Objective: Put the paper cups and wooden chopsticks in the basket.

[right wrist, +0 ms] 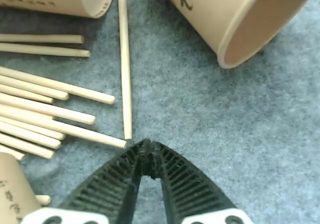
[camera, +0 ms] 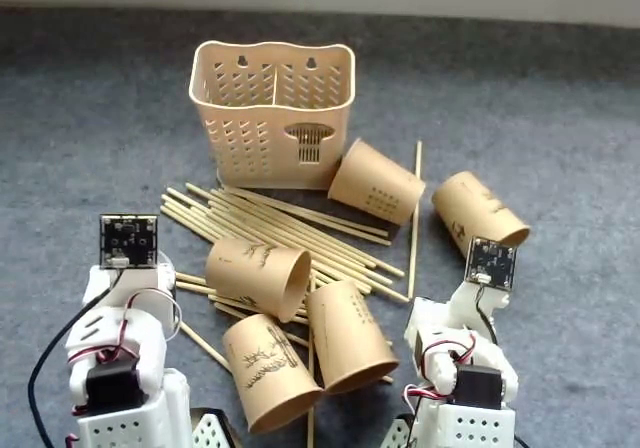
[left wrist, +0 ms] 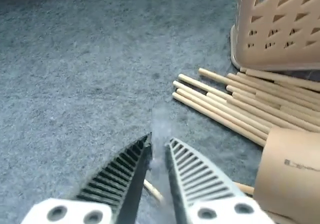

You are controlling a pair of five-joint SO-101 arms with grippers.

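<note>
The beige slotted basket (camera: 270,118) stands upright at the back of the grey carpet. Several paper cups lie on their sides: two right of the basket (camera: 375,181) (camera: 478,211), three nearer the arms (camera: 258,275) (camera: 347,333) (camera: 268,370). Wooden chopsticks (camera: 290,233) are strewn between them. My left gripper (left wrist: 159,141) hovers over bare carpet with a narrow gap between its fingertips, the chopstick ends (left wrist: 235,109) and the basket (left wrist: 280,24) beyond it. My right gripper (right wrist: 148,145) is shut and empty, its tips at the end of a lone chopstick (right wrist: 124,59), beside a cup's open mouth (right wrist: 235,14).
Both arm bases sit at the near edge, the left arm (camera: 120,358) and the right arm (camera: 460,368). Open carpet lies to the far left and far right of the pile. One stray chopstick (left wrist: 152,190) lies under the left gripper.
</note>
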